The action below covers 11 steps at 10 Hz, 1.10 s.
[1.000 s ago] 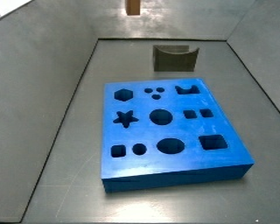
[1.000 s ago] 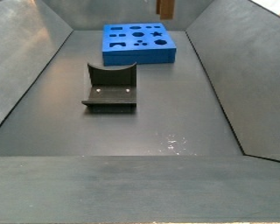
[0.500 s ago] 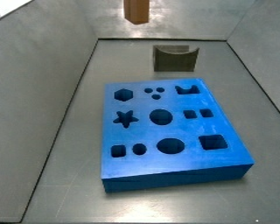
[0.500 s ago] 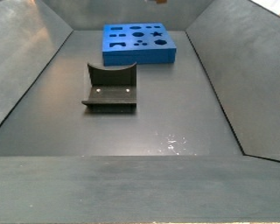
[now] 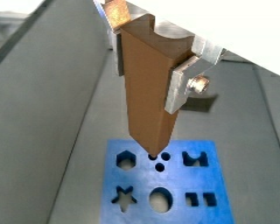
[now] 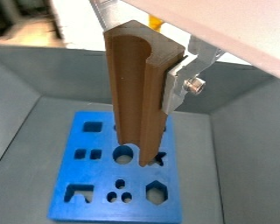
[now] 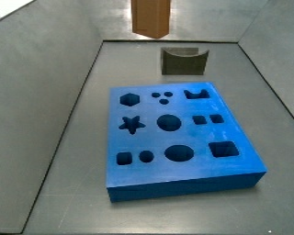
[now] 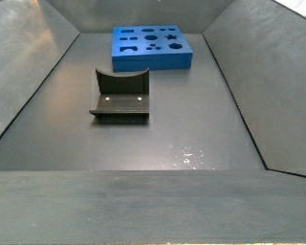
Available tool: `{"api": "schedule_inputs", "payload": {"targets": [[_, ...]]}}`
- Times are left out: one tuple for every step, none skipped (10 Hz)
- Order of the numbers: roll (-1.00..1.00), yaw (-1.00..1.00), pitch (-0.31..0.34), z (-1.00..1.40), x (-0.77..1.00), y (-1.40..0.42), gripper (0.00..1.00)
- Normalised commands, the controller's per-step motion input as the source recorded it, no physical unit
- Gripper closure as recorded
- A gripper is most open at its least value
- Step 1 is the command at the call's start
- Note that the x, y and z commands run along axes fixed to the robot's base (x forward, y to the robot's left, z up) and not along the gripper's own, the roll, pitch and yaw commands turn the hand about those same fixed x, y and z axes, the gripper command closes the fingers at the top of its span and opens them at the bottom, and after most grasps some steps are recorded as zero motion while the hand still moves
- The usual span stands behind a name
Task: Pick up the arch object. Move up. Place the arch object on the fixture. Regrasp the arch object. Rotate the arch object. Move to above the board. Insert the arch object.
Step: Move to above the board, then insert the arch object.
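Observation:
My gripper [image 5: 149, 52] is shut on the arch object [image 5: 146, 83], an orange-brown bar held upright with its curved notch at the top. Silver fingers [image 6: 178, 83] clamp its sides near that upper end. In both wrist views the bar hangs high over the blue board [image 5: 143, 179], its lower end over the cutouts [image 6: 178, 171]. In a side view only the arch object's lower end [image 7: 150, 16] shows at the upper edge, beyond the board [image 7: 175, 184]; the gripper is out of frame there. The dark fixture [image 7: 183, 61] stands on the floor apart from the board [image 8: 149, 46].
Sloping grey walls [image 7: 63, 101] enclose the dark floor on both sides. The fixture [image 8: 121, 96] sits on its base plate midway along the floor. A wet-looking shiny spot [image 8: 187, 156] marks the floor at the end away from the board.
In a side view the arch object's lower end has come further into frame, larger and lower. In a side view where it showed at the top edge, it has left the frame.

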Motion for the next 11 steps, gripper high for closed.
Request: {"api": "schedule_inputs", "payload": {"targets": [[0.09,1.0,0.129,0.02,0.1,-0.09,1.0],[0.11,1.0,0.143,0.02,0.09,-0.07,1.0],[0.13,1.0,0.171,0.01,0.09,-0.06,1.0],[0.14,1.0,0.188,0.01,0.09,-0.05,1.0],[0.18,1.0,0.236,0.01,0.1,-0.05,1.0],[0.22,0.97,0.278,0.01,0.1,-0.05,1.0],[0.21,0.7,0.251,0.01,0.11,-0.05,1.0],[0.19,0.38,0.213,0.01,0.12,-0.05,1.0],[0.17,0.2,0.181,0.01,0.12,-0.05,1.0],[0.0,0.0,0.0,0.0,0.05,0.0,1.0],[-0.02,0.0,0.0,0.0,0.0,0.0,1.0]]}}
